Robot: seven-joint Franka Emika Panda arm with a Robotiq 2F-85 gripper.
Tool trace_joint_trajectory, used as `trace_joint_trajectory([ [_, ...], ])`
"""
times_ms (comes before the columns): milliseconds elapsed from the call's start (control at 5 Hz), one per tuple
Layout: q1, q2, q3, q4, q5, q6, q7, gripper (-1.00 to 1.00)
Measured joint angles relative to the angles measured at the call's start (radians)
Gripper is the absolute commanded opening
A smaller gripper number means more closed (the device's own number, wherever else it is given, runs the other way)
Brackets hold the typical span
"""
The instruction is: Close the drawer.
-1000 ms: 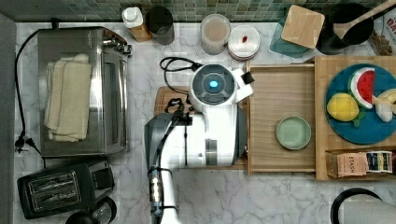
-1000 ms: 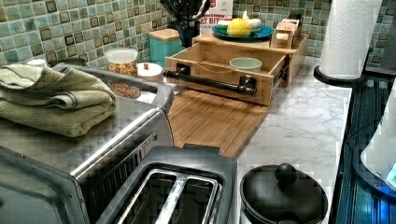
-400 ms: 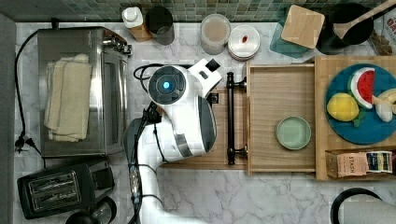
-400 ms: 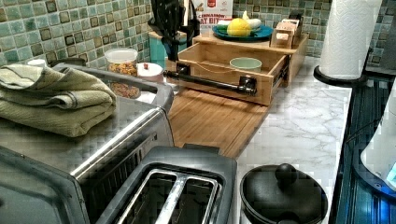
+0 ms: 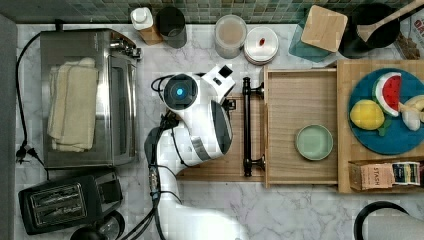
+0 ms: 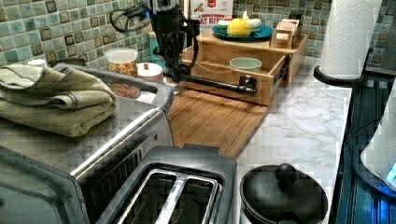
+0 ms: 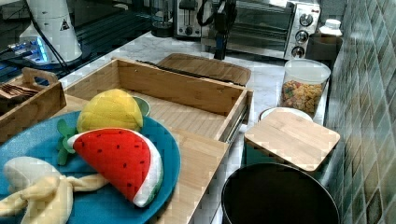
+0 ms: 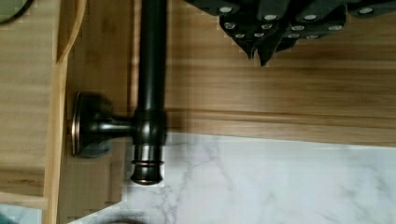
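A white marble counter [image 5: 300, 210] veined in grey runs below a wall of small green glass tiles [image 6: 70, 28]. At the top view's right a light-wood stand [image 5: 345, 125] holds the drawer [image 5: 300, 100], a shallow rectangular box pulled well out over a grooved wooden cutting board [image 6: 215, 116]. Inside it sits one pale green bowl [image 5: 314, 142], round and smooth, near the corner closest to the stand; the rest of its slatted floor is bare. A long black bar handle [image 5: 247, 125] on two round mounts crosses the front panel. The gripper [image 8: 266, 32] hangs over the board just beside the handle's end, apart from it, its dark fingers [image 8: 247, 39] pressed together and pinching nothing. On the stand's top a blue plate [image 5: 395, 135] carries a toy watermelon slice [image 5: 390, 92], a lemon [image 5: 367, 114] and a banana [image 7: 42, 191], with a wooden tea box [image 5: 385, 174] beside it. Along the wall stand a clear jar [image 7: 302, 91] of coloured cereal, a white lidded dish [image 5: 261, 44], a teal tin under a square bamboo lid [image 5: 324, 27], and a black pot [image 5: 372, 25] with a wooden spoon [image 5: 390, 20]. At the top view's left a steel toaster oven [image 5: 115, 100] bears a folded beige towel [image 5: 72, 107], ribbed and soft, and a black toaster [image 5: 70, 200] sits below it.
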Motion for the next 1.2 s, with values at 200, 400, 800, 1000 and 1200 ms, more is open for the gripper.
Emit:
trace_joint_trajectory([
  [200, -0.01, 0.011, -0.003, -0.055, -0.014, 0.006, 0.0, -1.0],
  [400, -0.017, 0.014, -0.003, -0.109, -0.019, 0.05, 0.0, -1.0],
  [800, -0.03, 0.014, -0.002, -0.162, -0.019, 0.118, -0.008, -1.0],
  [1000, -0.059, 0.014, -0.004, -0.168, -0.02, 0.163, -0.065, -1.0],
  [1200, -0.077, 0.009, -0.035, -0.172, -0.02, 0.182, -0.15, -1.0],
])
